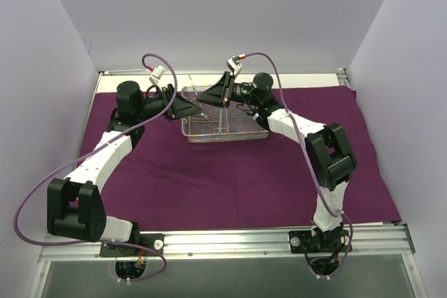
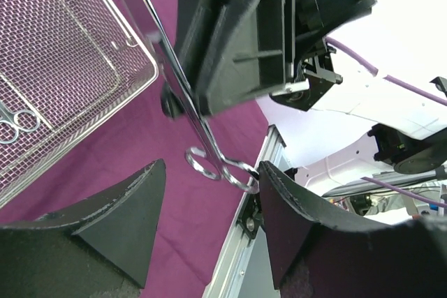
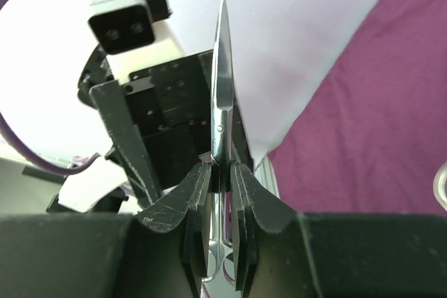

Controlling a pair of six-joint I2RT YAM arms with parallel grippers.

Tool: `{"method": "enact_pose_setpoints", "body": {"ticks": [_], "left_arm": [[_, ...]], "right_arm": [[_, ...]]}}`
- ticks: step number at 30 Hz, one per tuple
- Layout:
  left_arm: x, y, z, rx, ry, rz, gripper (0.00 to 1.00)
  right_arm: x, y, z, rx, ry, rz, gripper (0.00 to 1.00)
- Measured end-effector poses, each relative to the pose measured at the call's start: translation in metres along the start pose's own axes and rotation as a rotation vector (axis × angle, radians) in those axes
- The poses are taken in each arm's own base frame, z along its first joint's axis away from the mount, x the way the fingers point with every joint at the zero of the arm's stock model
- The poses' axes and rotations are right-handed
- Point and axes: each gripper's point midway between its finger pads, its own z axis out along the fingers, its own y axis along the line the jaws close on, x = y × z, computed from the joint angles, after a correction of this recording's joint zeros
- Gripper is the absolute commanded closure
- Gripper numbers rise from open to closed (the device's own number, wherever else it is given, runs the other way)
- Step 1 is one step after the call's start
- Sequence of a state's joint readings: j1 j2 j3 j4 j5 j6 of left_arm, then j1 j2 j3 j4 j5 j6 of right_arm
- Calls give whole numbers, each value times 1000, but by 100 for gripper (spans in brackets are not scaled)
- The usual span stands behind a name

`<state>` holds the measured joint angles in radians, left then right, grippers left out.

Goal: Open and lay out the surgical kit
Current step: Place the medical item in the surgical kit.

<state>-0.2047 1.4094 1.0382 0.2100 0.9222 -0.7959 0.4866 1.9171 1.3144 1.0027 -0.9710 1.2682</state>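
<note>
Our right gripper (image 3: 222, 172) clamps the scissors (image 3: 221, 88) near their pivot, by the mesh tray (image 2: 63, 68) at the far centre of the purple cloth (image 1: 230, 186), leaving the ring handles (image 2: 216, 165) free. Our left gripper (image 2: 211, 169), open, straddles them, apparently to take over.

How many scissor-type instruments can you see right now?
2. The first scissors is clamped in the right gripper; the second scissors lies in the mesh tray. Others may be hidden.
</note>
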Motion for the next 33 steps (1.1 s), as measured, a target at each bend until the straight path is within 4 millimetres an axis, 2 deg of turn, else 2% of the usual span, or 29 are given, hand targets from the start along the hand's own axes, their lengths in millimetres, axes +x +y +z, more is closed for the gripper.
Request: {"method": "enact_pose_setpoints", "body": {"ticks": [7,13,22,33], "left_arm": [[-8,-3,-5,33,-48,-10,39],[-16,-8,-9,63,-81,-7,42],[-9,-10,-10,102,-78,-33,46],[-15,-28,-13,169,-95,-19,50]], "right_arm": [[15,11,5,-49,24,28,100],[16,21,5,-83,24,36,100],[18,34,8,-127,23,40,100],[28,43,16,-151,35,48,100]]}}
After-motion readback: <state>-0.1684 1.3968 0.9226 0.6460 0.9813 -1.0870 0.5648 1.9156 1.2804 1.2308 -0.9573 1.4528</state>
